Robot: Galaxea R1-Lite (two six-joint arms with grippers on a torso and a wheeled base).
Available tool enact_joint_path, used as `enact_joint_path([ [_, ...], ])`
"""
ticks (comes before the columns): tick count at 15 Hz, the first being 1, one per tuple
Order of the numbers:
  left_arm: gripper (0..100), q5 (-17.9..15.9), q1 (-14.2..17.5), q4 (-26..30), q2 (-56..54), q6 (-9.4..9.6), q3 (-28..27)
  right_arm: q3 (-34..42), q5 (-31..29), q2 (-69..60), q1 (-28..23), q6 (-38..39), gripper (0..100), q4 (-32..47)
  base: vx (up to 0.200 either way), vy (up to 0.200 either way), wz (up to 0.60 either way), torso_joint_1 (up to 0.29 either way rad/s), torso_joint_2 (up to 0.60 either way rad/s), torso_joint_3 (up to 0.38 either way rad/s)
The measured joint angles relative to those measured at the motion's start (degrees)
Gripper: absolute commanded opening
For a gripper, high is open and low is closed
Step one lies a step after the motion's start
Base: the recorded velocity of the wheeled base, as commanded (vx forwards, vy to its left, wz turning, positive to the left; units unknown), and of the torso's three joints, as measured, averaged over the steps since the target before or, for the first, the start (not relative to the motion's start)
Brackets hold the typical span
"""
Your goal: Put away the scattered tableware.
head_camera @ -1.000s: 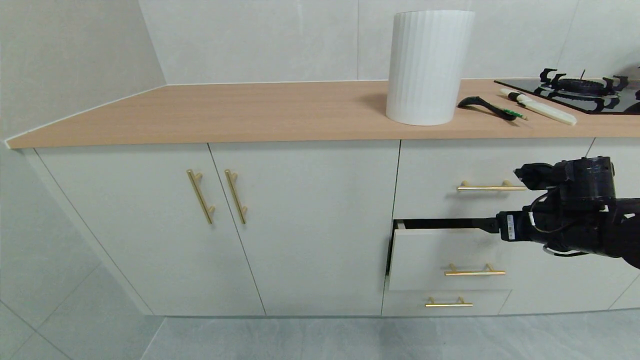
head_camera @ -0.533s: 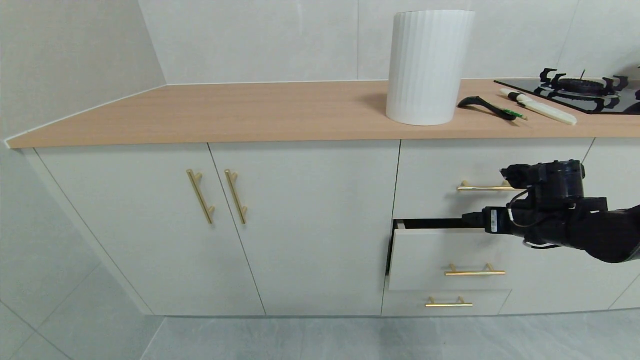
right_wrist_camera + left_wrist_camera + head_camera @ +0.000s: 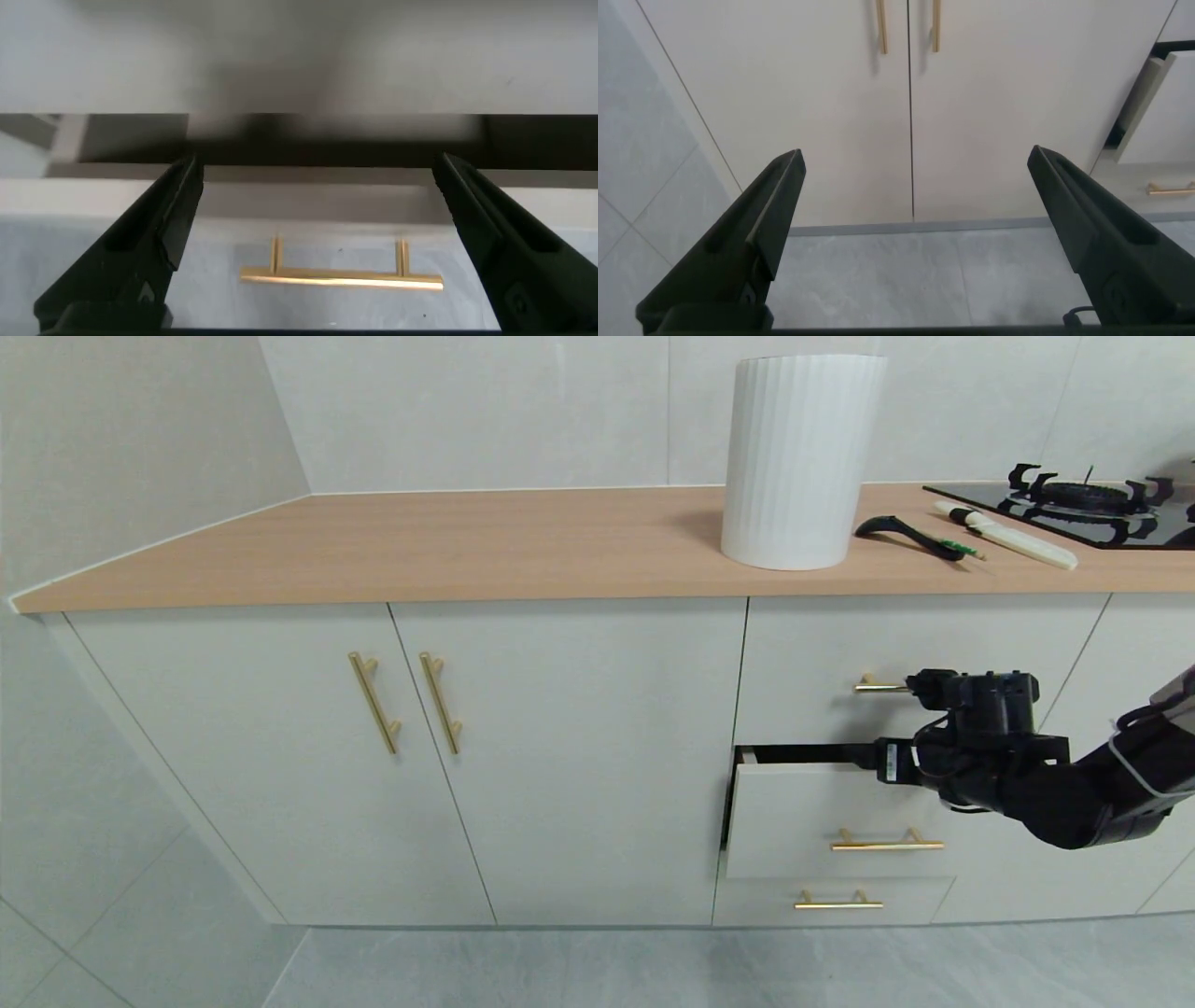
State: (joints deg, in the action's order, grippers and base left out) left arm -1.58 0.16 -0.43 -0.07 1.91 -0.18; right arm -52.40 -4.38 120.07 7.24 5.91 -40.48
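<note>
**At the kitchen drawers, right claw spread wide before a drawer left ajar**

Below the wooden worktop [image 3: 420,546], the robot's right gripper [image 3: 879,758] hangs level with the top edge of the middle drawer [image 3: 822,803], which stands pulled out a little, with a dark gap above its front. Seen from the wrist, the claw's two fingers [image 3: 159,224] are set far apart and grip nothing; they frame the gap, with the drawer's gold handle [image 3: 341,277] lower down between them. Whether the fingertips touch the drawer front cannot be told. Just above the arm is the gold handle of the closed top drawer [image 3: 878,688], and the bottom drawer [image 3: 831,901] is shut as well.

The tableware lies up on the worktop, well apart from the claw: a black spoon [image 3: 910,535] with a green-tipped handle, and just beside it a white knife [image 3: 1008,537]. Both rest between a tall white ribbed container [image 3: 798,462] and the gas hob [image 3: 1083,504].

The left gripper [image 3: 913,159] is low, its fingers likewise wide apart and empty, facing the foot of the double cupboard doors [image 3: 910,112] and the grey tiled floor [image 3: 878,280].
</note>
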Motion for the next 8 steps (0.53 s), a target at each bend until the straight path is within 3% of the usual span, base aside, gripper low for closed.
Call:
enact_joint_path([
  [8,100,0.02,0.02,0.02,0.0,0.0,0.0,-0.27,-1.97,2.71,0.15,0.71,100,-1.48,0.0,0.0,0.0,0.0,0.0,0.0],
])
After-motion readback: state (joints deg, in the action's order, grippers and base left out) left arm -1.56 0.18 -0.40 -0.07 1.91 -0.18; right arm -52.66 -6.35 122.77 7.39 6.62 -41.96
